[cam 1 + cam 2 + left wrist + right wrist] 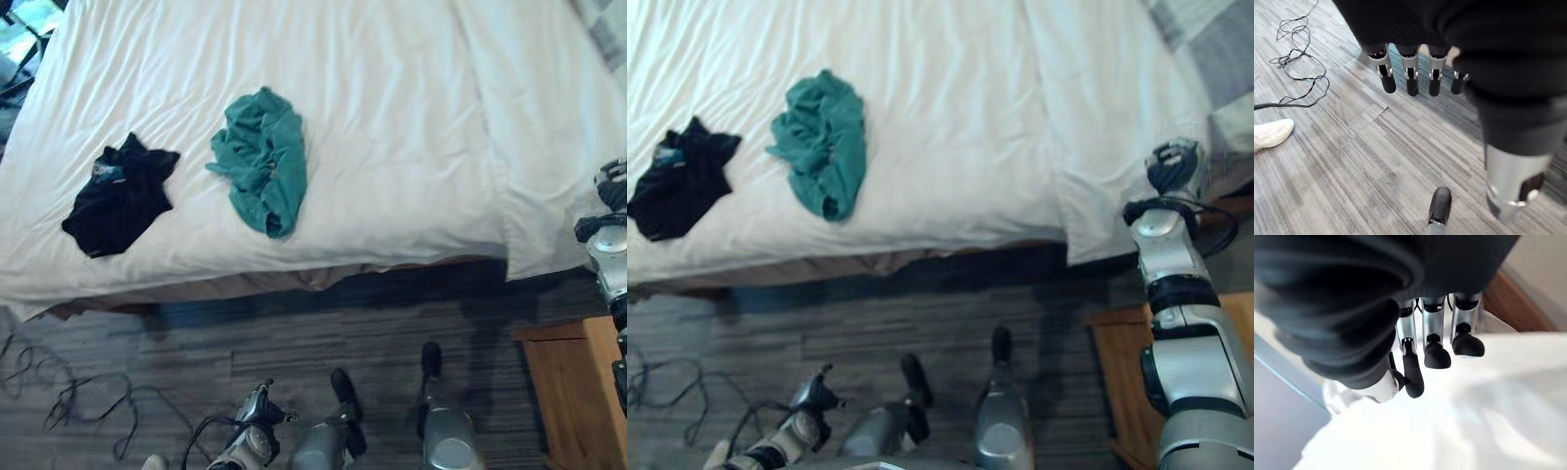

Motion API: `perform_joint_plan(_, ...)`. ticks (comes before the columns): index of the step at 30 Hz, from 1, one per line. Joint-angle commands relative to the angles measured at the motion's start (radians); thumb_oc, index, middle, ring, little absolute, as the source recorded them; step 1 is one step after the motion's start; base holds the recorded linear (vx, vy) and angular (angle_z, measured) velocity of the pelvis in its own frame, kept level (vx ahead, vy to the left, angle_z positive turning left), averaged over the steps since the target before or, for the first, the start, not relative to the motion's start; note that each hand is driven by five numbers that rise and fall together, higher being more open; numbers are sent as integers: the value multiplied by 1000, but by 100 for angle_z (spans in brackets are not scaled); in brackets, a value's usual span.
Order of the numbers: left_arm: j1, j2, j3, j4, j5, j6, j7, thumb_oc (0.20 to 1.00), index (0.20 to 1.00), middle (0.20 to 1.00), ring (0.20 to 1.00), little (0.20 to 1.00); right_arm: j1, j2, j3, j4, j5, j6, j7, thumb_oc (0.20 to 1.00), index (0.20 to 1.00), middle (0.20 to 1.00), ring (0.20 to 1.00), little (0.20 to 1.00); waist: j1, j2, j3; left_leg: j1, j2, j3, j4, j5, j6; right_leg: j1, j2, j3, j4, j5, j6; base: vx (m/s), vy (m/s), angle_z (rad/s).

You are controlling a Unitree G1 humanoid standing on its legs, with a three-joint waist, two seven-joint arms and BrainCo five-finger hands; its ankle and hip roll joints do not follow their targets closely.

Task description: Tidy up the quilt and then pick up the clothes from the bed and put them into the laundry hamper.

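A white quilt [392, 117] covers the bed, and one flap [544, 215] of it hangs over the near edge at the right. A crumpled teal garment [263, 159] lies near the bed's front edge, with a black garment [120, 194] to its left. My right hand [1173, 164] pulls the hanging flap at the bed's right corner. In the right wrist view its fingers [1437, 347] are nearly shut on white cloth. My left hand [257, 411] hangs low over the floor in front of the bed, fingers [1411, 73] straight and empty.
A wooden bedside cabinet [573, 392] stands at the lower right, beside the bed's corner. Grey checked bedding [1215, 39] lies at the bed's far right. A person's white shoe [1271, 133] rests on the grey striped carpet [294, 333] near my left hand.
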Motion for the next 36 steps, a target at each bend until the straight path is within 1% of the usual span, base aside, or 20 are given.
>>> perform_joint_plan(1,-55,35,-18,18,-32,-11,13,1000,1000,1000,1000,1000,5,95,19,156,37,14,74,200,200,200,200,200,-19,-62,39,52,35,-21,2,-75,-88,-17,-74,64,70,-178,109,13,34,15)
perform_joint_plan(7,-78,32,9,63,27,6,10,1000,1000,1000,1000,1000,304,232,-7,233,-78,48,146,200,200,200,200,200,-41,-75,45,55,31,-26,2,-79,-84,-6,-81,52,63,-167,111,10,27,7)
perform_joint_plan(9,-76,39,29,79,59,16,6,1000,1000,1000,1000,1000,479,304,-29,256,-124,58,186,200,200,200,200,200,-53,-107,37,74,26,-32,2,-97,-75,18,-93,41,59,-163,116,17,39,2)
perform_joint_plan(10,-76,39,29,79,59,16,6,1000,1000,1000,1000,1000,479,304,-29,256,-124,58,186,200,200,200,200,200,-53,-107,36,73,26,-32,2,-97,-75,17,-93,41,59,-162,116,3,74,13)
perform_joint_plan(13,-82,51,42,67,59,12,5,1000,1000,1000,1000,1000,597,361,-51,284,-146,68,205,200,200,200,200,200,-59,-147,26,94,17,-36,2,-120,-61,31,-105,39,62,-156,128,-5,92,4)
perform_joint_plan(14,-83,61,41,53,59,10,1,1000,1000,1000,1000,1000,646,396,-41,298,-171,74,222,1000,1000,1000,1000,1000,-56,-174,19,109,9,-40,2,-134,-49,35,-110,41,75,-154,136,-11,115,-1)
perform_joint_plan(19,-109,86,28,50,86,11,-23,1000,1000,1000,1000,1000,676,445,33,279,-250,77,256,1000,1000,1000,1000,1000,-39,-224,17,136,-1,-50,2,-153,-28,21,-121,56,163,-151,156,-42,119,-2)
perform_joint_plan(20,-122,93,31,62,95,13,-38,1000,1000,1000,1000,1000,670,464,78,243,-274,71,281,1000,1000,1000,1000,1000,-31,-233,23,153,13,-51,2,-154,-22,-10,-105,58,290,-166,176,-120,154,-2)
perform_joint_plan(22,-127,94,32,68,100,23,-46,1000,1000,1000,1000,1000,656,480,116,212,-274,56,295,1000,1000,1000,1000,1000,-33,-222,29,164,29,-51,2,-148,-5,-58,-35,96,480,-225,172,-126,165,1)
perform_joint_plan(23,-127,94,32,68,100,23,-46,1000,1000,1000,1000,1000,656,480,117,213,-274,56,295,1000,1000,1000,1000,1000,-31,-222,27,161,30,-49,2,-147,-5,-62,-34,98,479,-222,171,-11,97,7)
perform_joint_plan(25,-110,103,46,101,121,32,-51,1000,1000,1000,1000,1000,659,499,156,219,-321,59,305,1000,1000,1000,1000,1000,-3,-234,-8,190,-11,-69,12,-171,12,70,-1,41,368,-315,105,120,22,8)
perform_joint_plan(27,-96,101,61,105,119,33,-50,1000,1000,1000,1000,1000,653,502,158,211,-320,58,304,1000,1000,1000,1000,1000,2,-238,-26,181,-28,-75,45,-186,14,126,11,40,279,-316,85,69,-41,18)
perform_joint_plan(28,-73,82,95,99,88,22,-34,1000,1000,1000,1000,1000,644,498,158,191,-316,53,306,1000,1000,1000,1000,1000,20,-247,-26,110,-55,-79,194,-216,0,195,-2,43,149,-314,66,-23,-34,20)
perform_joint_plan(29,-73,82,96,100,88,22,-34,1000,1000,1000,1000,1000,644,498,159,191,-316,53,306,1000,1000,1000,1000,1000,20,-246,-30,104,-54,-79,197,-216,0,190,-1,42,146,-311,66,-107,-43,9)
perform_joint_plan(30,-74,69,108,77,38,7,-19,1000,1000,1000,1000,1000,634,488,169,189,-325,51,298,1000,1000,1000,1000,1000,39,-249,-7,8,-44,-89,325,-186,-33,215,-19,33,99,-301,54,-231,43,11)
perform_joint_plan(31,-80,57,114,71,17,14,-4,1000,1000,1000,1000,1000,607,473,187,217,-346,66,284,1000,1000,1000,1000,1000,62,-235,26,-111,-50,-142,468,-97,-143,230,-28,12,66,-297,38,-262,94,17)
perform_joint_plan(32,-80,57,110,80,30,21,6,1000,1000,1000,1000,1000,599,468,186,229,-357,73,276,1000,1000,1000,1000,1000,65,-234,29,-134,-53,-162,477,-78,-167,228,-34,6,58,-293,38,-182,200,43)
perform_joint_plan(34,-77,57,114,85,31,28,19,1000,1000,1000,1000,1000,598,464,171,229,-349,74,265,1000,1000,1000,1000,1000,60,-232,24,-127,-24,-163,461,-93,-158,222,-45,1,61,-289,45,2,220,43)
perform_joint_plan(35,-54,50,142,100,17,37,36,1000,1000,1000,1000,1000,608,462,139,224,-321,75,256,1000,1000,1000,1000,1000,50,-233,6,-56,65,-139,370,-140,-111,221,-76,-4,62,-286,66,87,342,25)
perform_joint_plan(36,-42,50,155,112,14,41,46,1000,1000,1000,1000,1000,615,463,126,221,-315,73,256,1000,1000,1000,1000,1000,43,-234,-2,-3,118,-122,311,-138,-105,223,-98,-7,65,-282,79,85,342,13)
